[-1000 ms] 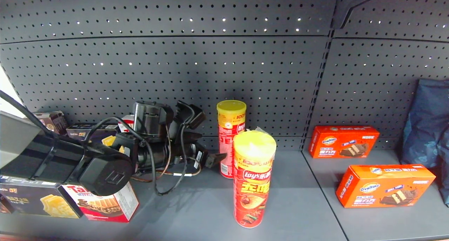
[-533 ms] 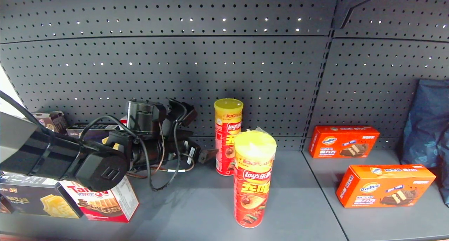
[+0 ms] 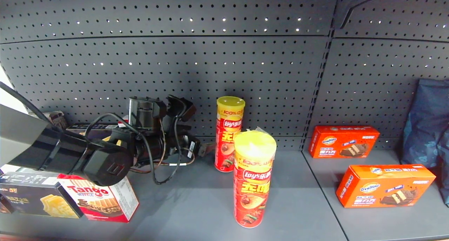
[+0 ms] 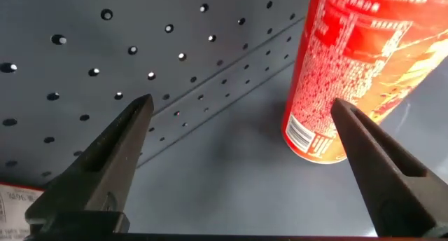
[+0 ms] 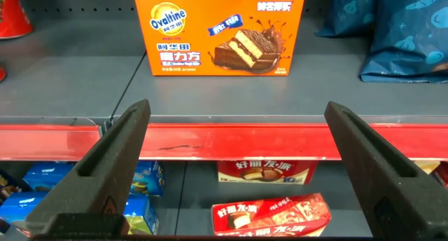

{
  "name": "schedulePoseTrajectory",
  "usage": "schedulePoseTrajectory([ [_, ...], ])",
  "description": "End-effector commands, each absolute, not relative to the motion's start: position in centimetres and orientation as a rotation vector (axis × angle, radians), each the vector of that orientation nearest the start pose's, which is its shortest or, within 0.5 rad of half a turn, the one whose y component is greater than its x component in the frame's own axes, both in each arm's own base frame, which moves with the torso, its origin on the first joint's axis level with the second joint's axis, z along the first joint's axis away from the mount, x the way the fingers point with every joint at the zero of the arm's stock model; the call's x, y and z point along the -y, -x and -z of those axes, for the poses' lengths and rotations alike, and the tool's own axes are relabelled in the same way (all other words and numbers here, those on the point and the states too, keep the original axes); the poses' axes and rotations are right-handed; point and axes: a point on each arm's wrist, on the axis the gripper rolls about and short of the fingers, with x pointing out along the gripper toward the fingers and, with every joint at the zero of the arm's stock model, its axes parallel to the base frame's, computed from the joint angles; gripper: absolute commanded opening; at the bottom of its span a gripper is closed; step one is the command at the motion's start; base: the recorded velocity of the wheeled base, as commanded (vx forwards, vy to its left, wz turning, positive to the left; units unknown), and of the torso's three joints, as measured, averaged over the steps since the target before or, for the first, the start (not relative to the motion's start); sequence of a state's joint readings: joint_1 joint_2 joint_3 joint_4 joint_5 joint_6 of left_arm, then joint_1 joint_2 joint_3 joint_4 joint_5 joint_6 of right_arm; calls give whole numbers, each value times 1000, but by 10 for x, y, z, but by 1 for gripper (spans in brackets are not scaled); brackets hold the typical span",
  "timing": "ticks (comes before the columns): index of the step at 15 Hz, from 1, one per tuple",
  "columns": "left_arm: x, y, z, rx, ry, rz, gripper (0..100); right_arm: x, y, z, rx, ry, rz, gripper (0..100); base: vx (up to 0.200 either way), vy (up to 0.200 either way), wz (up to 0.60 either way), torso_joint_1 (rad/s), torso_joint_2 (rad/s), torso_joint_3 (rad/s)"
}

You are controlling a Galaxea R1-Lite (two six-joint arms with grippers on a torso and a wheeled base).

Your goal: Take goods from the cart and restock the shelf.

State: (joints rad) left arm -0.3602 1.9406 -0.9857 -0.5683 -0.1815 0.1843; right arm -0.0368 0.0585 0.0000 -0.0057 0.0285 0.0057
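Observation:
Two red chip cans with yellow lids stand on the grey shelf (image 3: 189, 206). The rear can (image 3: 228, 134) is close to the pegboard wall, and the front can (image 3: 253, 178) stands just right of it, nearer the edge. My left gripper (image 3: 208, 148) lies low over the shelf just left of the rear can, open and holding nothing. In the left wrist view that gripper (image 4: 241, 104) is spread wide, with the rear can (image 4: 350, 73) upright beyond one finger. My right gripper (image 5: 236, 109) is open in front of the shelf's red front strip (image 5: 224, 139), facing an orange box (image 5: 220, 31).
Two orange snack boxes (image 3: 343, 141) (image 3: 384, 185) lie on the right bay beside a blue bag (image 3: 429, 128). Wafer boxes (image 3: 101, 202) (image 3: 38, 195) sit under my left arm. A lower shelf holds more boxes (image 5: 273, 216). Bare shelf lies between the cans and the wafer boxes.
The rear can has turned its label forward and settled upright slightly farther back. My left gripper has drawn back to the left, away from it.

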Motion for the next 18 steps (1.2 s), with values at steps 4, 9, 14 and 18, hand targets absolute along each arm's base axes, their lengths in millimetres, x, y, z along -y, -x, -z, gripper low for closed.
schedulePoseTrajectory([
  [4, 132, -346, -137, -351, -213, 563, 100, -1, 18, -77, -54, -8, 8, 100, 0, 0, 0, 0, 0, 0],
  [9, 128, -347, -137, -337, -212, 552, 100, -1, 18, -77, -54, -8, 8, 100, 0, 0, 0, 0, 0, 0],
  [14, 128, -346, -139, -326, -214, 548, 100, -1, 18, -77, -54, -6, 8, 100, 0, 0, 0, 0, 0, 0],
  [18, 127, -344, -141, -325, -214, 545, 100, -1, 18, -77, -54, -8, 8, 100, 0, 0, 0, 0, 0, 0],
])
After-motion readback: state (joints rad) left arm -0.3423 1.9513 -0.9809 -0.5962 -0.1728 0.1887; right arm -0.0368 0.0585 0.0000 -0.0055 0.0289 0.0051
